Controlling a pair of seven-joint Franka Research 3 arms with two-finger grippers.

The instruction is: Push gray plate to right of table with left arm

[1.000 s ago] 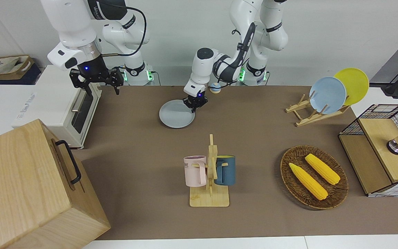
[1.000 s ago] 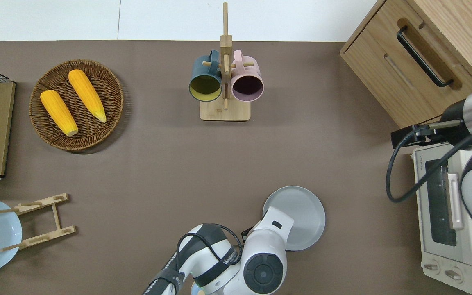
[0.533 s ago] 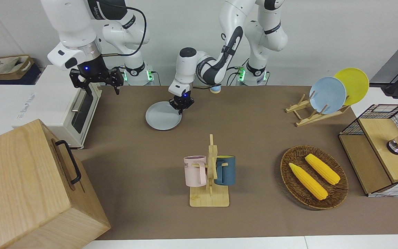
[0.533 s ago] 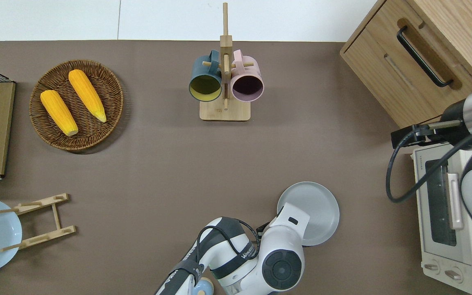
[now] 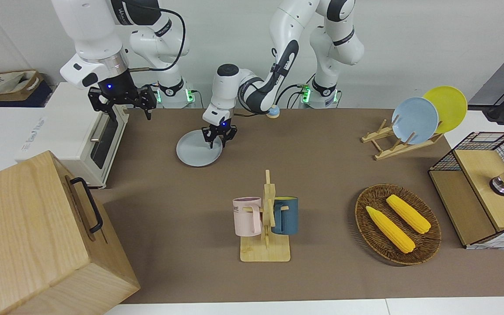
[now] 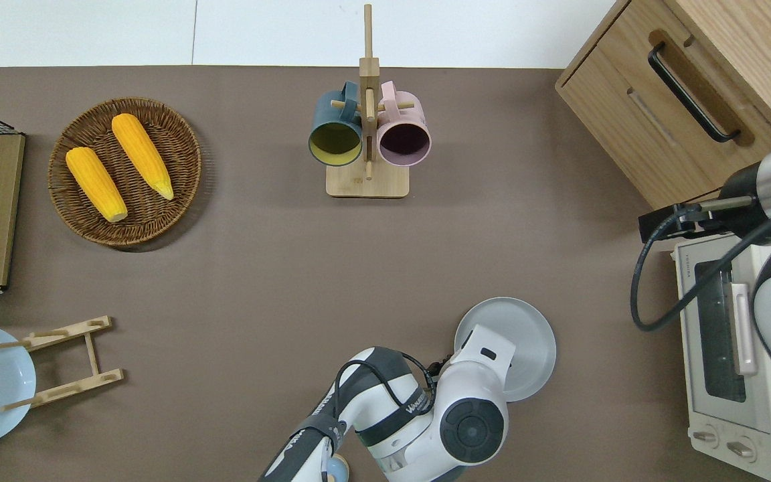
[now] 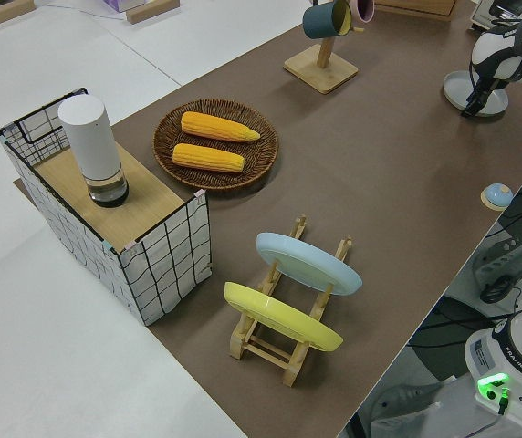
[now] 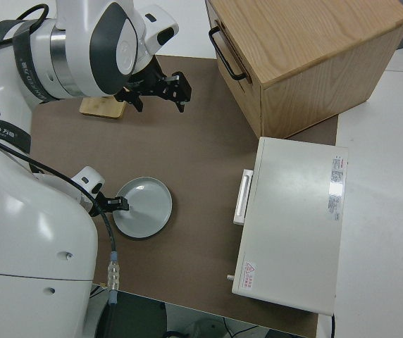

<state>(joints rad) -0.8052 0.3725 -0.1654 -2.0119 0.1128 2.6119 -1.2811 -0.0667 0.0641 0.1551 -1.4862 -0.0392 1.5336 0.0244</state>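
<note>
**Left gripper at the gray plate**

Here, the flat, round, pale gray-blue plate point(image 5: 199, 149) lies on the large brown-matted table point(image 5: 322, 175), toward the right arm's end, near the white toaster oven point(image 5: 75, 135); the white left arm's small black gripper point(image 5: 219, 139) reaches down onto the plate's edge toward the left arm's end, its fingers slightly apart and holding nothing; the right gripper point(image 5: 120, 101) is parked, fingers spread wide; a wooden mug stand point(image 5: 266, 227) sits farther from the robots.

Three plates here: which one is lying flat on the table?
The gray plate, under the left gripper. The light-blue dish and yellow dish stand tilted in the wooden rack.
</note>
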